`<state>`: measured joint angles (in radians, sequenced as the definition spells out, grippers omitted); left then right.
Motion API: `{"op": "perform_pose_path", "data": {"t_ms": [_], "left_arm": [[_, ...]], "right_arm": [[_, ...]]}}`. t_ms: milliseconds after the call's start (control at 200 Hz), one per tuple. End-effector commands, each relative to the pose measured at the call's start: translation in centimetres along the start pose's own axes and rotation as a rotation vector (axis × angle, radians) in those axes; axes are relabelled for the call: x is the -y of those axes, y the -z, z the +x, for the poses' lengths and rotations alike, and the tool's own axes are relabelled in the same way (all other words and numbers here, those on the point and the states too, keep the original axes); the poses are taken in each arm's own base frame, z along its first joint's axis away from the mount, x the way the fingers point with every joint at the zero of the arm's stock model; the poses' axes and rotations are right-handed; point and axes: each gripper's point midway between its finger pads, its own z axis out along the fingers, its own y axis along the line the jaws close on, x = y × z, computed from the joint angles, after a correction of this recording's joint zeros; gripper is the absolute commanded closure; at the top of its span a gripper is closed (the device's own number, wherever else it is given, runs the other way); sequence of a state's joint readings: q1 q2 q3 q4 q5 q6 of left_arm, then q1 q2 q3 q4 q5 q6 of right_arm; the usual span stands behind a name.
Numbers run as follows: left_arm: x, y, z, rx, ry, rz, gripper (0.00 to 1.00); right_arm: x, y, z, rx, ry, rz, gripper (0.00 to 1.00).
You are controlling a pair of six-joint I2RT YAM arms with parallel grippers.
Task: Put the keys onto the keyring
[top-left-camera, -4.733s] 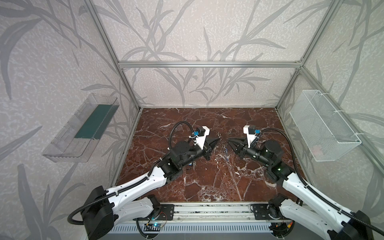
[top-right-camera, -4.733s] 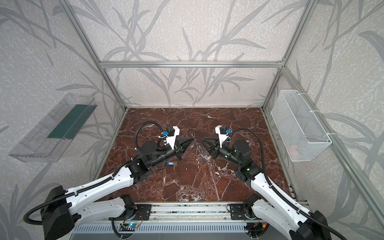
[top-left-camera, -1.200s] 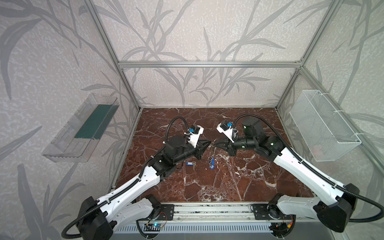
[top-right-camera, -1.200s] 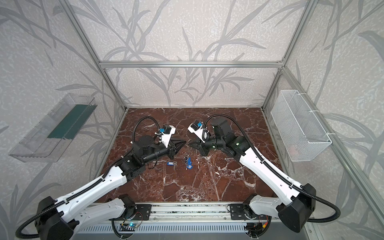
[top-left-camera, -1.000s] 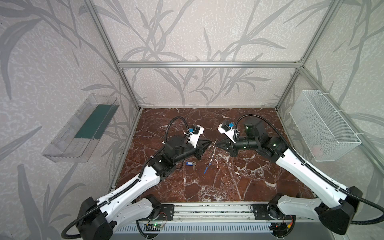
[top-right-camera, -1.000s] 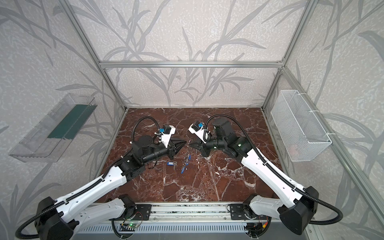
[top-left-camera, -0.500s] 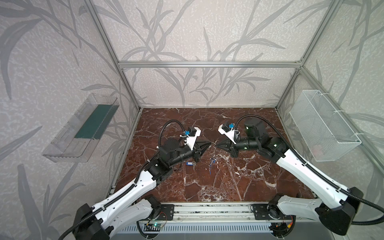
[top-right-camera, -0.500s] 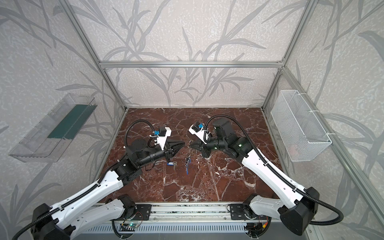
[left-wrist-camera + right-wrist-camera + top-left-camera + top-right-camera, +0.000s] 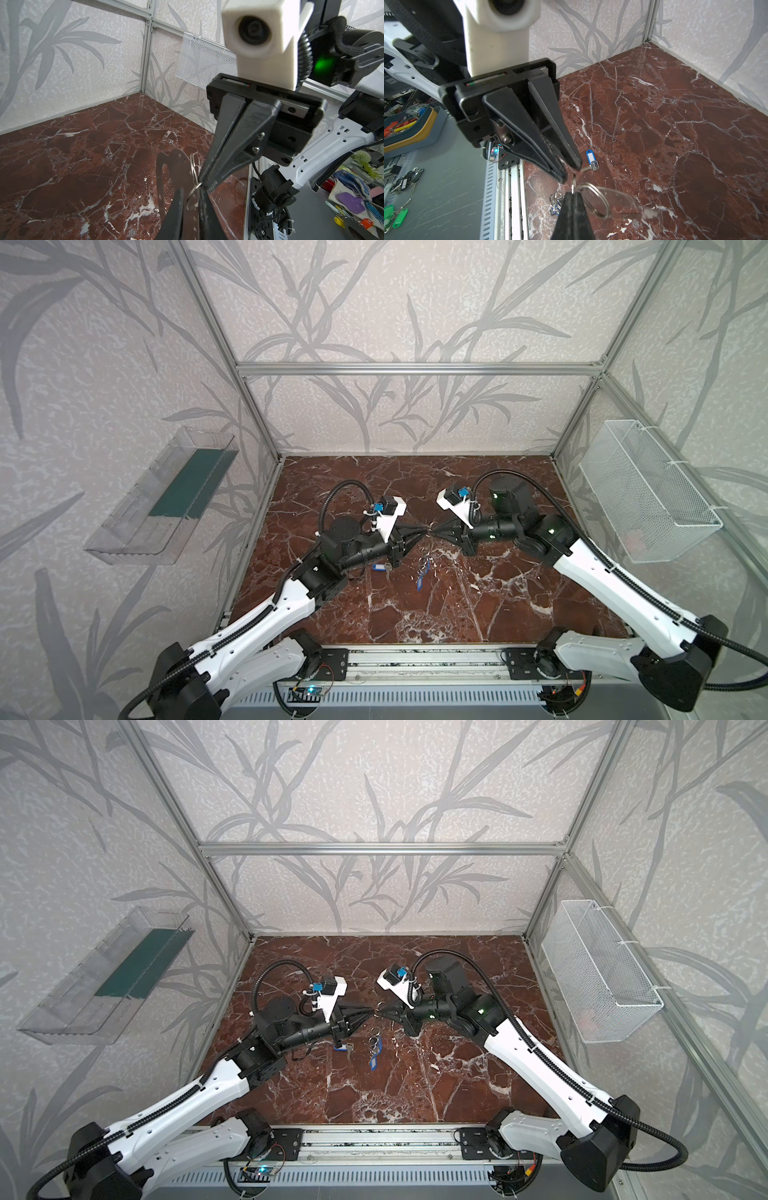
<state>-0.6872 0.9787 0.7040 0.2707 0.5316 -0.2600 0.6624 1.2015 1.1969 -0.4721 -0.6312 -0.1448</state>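
Left claw (image 9: 570, 172) slightly open, empty; right claw (image 9: 572, 194) clenched on small ring (image 9: 593, 199) alongside.

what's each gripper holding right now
left gripper: slightly open, holding nothing
right gripper: shut on a metal ring

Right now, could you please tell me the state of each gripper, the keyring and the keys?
Keyring: held off the floor.
Left gripper: slightly open, empty.
Right gripper: shut, pinching a small wire ring.
Single key: lying loose on the floor.
Key bunch: under the two grippers; hanging or resting unclear.
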Motion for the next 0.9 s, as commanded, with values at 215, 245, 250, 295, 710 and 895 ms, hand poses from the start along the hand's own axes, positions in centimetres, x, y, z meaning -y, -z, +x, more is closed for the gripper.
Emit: {"op": "perform_pose_path", "data": {"t_ms": [215, 245, 250, 295, 710, 895], "left_arm": [[1.3, -0.3, -0.1, 0.005, -0.025, 0.093, 0.91], [1.4, -0.2, -0.3, 0.013, -0.028, 0.100, 0.94], [1.4, -0.2, -0.3, 0.013, -0.027, 0.101, 0.94], [1.7, -0.1, -0.4, 0.020, -0.032, 0.114, 0.97], [1.3, 0.4, -1.6, 0.111, -0.009, 0.086, 1.00], [0.8, 1.3, -3.4, 0.247, 0.022, 0.049, 1.00]], "right_arm": [[-0.9, 0.6, -1.2, 0.049, 0.028, -0.028, 1.00], [-0.9, 0.5, -1.1, 0.047, 0.026, -0.028, 1.00], [-0.9, 0.5, -1.1, 0.047, 0.026, -0.029, 1.00], [-0.9, 0.5, -1.1, 0.046, 0.027, -0.032, 1.00], [0.3, 1.5, -2.0, 0.148, 0.001, 0.065, 0.77], [1.3, 3.7, -3.1, 0.404, -0.086, 0.115, 0.77]]}}
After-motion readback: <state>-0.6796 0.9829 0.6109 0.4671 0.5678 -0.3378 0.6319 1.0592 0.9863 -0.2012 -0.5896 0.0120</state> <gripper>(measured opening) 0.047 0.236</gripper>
